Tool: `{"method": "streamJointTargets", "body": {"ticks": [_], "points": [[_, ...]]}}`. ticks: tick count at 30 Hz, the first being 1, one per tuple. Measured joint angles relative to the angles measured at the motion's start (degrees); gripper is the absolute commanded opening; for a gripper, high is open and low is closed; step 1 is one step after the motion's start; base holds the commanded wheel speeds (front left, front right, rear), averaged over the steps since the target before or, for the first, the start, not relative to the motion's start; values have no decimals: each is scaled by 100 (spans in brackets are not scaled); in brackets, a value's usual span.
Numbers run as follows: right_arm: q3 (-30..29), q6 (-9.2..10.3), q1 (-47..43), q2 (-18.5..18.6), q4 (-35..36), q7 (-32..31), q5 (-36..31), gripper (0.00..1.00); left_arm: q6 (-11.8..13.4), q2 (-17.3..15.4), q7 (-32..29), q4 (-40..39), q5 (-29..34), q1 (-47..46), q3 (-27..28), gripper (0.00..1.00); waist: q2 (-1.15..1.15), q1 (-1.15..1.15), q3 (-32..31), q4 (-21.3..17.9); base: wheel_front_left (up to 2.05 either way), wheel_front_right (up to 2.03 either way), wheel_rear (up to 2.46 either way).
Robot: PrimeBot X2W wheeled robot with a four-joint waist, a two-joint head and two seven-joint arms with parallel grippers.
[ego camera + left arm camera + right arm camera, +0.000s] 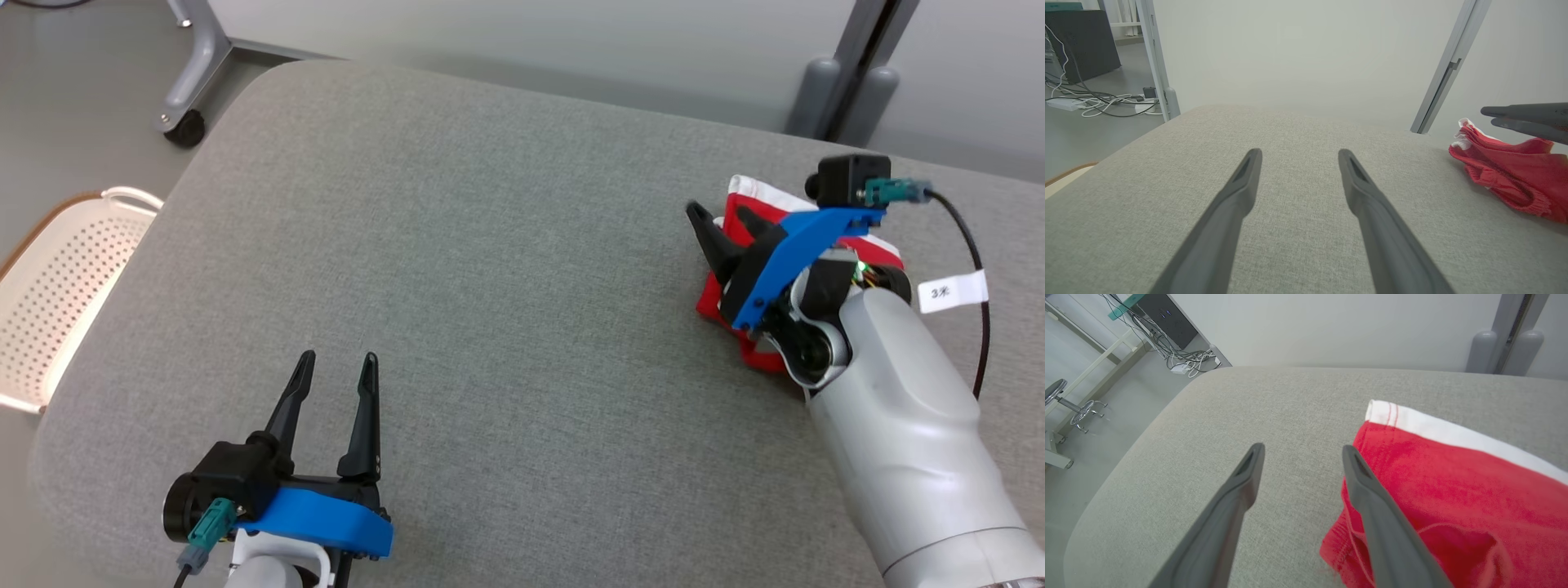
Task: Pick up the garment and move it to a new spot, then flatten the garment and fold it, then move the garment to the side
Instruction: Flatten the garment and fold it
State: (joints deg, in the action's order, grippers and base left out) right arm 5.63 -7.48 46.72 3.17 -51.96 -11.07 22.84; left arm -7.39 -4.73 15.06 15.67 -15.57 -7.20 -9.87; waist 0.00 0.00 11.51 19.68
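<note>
Head view: crumpled red knit garment with white band [709, 300] lies on the right part of the grey fabric-covered table [490, 245]. The right gripper [718, 212] is directly over it, angled up-left, jaws spread, gripping nothing. The left gripper [340, 359] is spread too, well apart.
Left wrist view: garment [1515, 171] far right.
Right wrist view: garment [1453, 477] right of the fingers, one overlapping its hem.

Soft red knit cloth garment [1453, 490] on matt, coarse-woven grey fabric table [490, 245].

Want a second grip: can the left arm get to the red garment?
Probably not easily. The table between is bare, but the left gripper sits far across from the garment, and the open right gripper hovers over it.
</note>
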Motion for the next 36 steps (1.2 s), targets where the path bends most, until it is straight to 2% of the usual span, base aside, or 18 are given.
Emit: {"method": "streamJointTargets", "body": {"ticks": [3,6,10,15,19,21,22,29,33,36], "points": [[314,0,-24,-13,580,-44,715,100,0,-5,1,13,10,23,29,100,0,0,-94,-96,0,0,0],[497,-1,-221,71,1152,-27,1034,100,0,-24,1,7,15,104,59,100,-1,-1,-209,-222,0,0,0],[315,0,-656,722,1510,37,1037,100,0,-58,0,13,45,194,87,100,0,0,-378,-399,0,0,0],[-54,0,-1209,1345,1439,261,371,100,0,-69,1,35,44,234,114,100,0,-1,-521,-570,0,0,0],[-200,0,-1446,1492,1277,519,-379,100,0,-81,0,74,44,214,124,100,-1,-1,-451,-640,0,0,0],[-237,0,-1498,1373,1160,568,-625,36,0,-82,1,107,45,163,127,100,0,0,-384,-653,0,0,0],[-229,0,-1500,1314,1106,592,-736,0,0,-82,0,118,45,115,120,100,0,0,-351,-653,0,0,0],[165,0,-1367,824,758,552,-1196,0,0,-80,1,182,45,-66,1,100,0,0,-192,-534,0,0,0],[684,0,-1336,580,636,456,-1279,0,0,-82,1,227,45,-95,-40,100,1,0,-221,-441,0,0,0],[1131,-1,-1424,359,725,425,-1083,0,0,-81,1,252,43,-91,-30,100,0,0,-284,-405,0,0,0]]}}
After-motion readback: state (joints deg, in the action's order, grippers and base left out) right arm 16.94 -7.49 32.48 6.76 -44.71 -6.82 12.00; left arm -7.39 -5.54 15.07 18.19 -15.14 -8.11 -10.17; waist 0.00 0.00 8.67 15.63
